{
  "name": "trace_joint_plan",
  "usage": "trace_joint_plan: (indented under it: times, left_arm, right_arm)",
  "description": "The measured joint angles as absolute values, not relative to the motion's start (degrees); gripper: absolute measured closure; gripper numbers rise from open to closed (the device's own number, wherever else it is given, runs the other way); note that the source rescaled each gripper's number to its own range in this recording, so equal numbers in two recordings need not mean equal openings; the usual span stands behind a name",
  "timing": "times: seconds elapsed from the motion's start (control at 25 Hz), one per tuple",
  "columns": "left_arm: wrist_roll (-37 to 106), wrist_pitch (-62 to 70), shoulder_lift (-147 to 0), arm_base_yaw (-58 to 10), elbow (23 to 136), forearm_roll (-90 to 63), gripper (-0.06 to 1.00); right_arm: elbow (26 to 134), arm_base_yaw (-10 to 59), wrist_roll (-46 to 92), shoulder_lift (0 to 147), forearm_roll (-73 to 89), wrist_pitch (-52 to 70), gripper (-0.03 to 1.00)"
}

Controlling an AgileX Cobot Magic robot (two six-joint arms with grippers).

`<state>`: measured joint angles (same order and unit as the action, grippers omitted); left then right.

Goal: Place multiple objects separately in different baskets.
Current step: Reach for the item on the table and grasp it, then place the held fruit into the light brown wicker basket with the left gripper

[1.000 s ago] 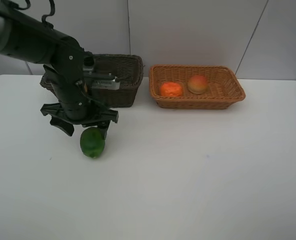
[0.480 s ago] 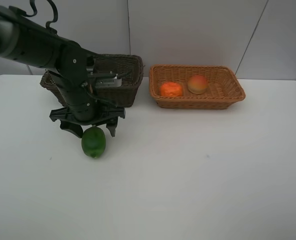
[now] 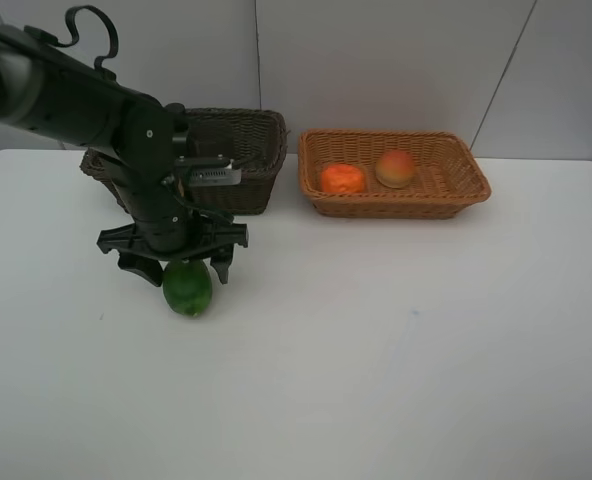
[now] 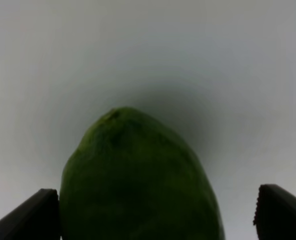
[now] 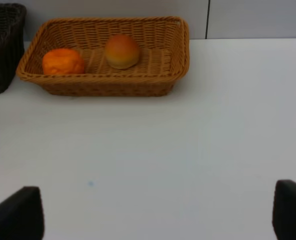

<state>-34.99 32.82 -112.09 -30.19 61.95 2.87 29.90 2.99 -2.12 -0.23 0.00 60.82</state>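
We see the left gripper [image 3: 172, 269] spread wide and straddling the green round fruit [image 3: 187, 286], which lies on the white desk [image 3: 396, 350] toward its left edge, in front of the dark brown basket [image 3: 238, 150]. One finger [image 4: 30, 217] looks against the fruit; the other stands apart, so an uneven close may roll it away. The tangerine [image 3: 343, 178] and peach [image 3: 395, 167] sit in the tan basket [image 3: 476, 180]. The right gripper [image 5: 158, 220] is spread and empty.

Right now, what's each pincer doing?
Left pincer: open, straddling the green fruit, not yet closed on it.
Right pincer: open, empty.
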Motion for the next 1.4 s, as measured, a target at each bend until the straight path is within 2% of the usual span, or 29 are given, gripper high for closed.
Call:
trace_joint_plan:
  times: [0.68, 0.76, 0.88, 1.4]
  left_arm:
    - [-34.9, 31.6, -117.0, -30.2, 61.5, 1.4, -0.05]
    - [-34.9, 31.7, -117.0, -30.2, 61.5, 1.4, -0.02]
    - [-34.8, 31.8, -117.0, -30.2, 61.5, 1.4, 0.17]
    - [-34.8, 31.8, -117.0, -30.2, 61.5, 1.4, 0.17]
  right_arm:
    - [29.9, 3.0, -2.1, -0.2, 0.0, 60.8, 0.00]
    - [29.9, 3.0, -2.1, -0.2, 0.0, 60.8, 0.00]
    - [29.9, 3.0, -2.1, -0.2, 0.0, 60.8, 0.00]
    - [29.9, 3.0, -2.1, -0.2, 0.0, 60.8, 0.00]
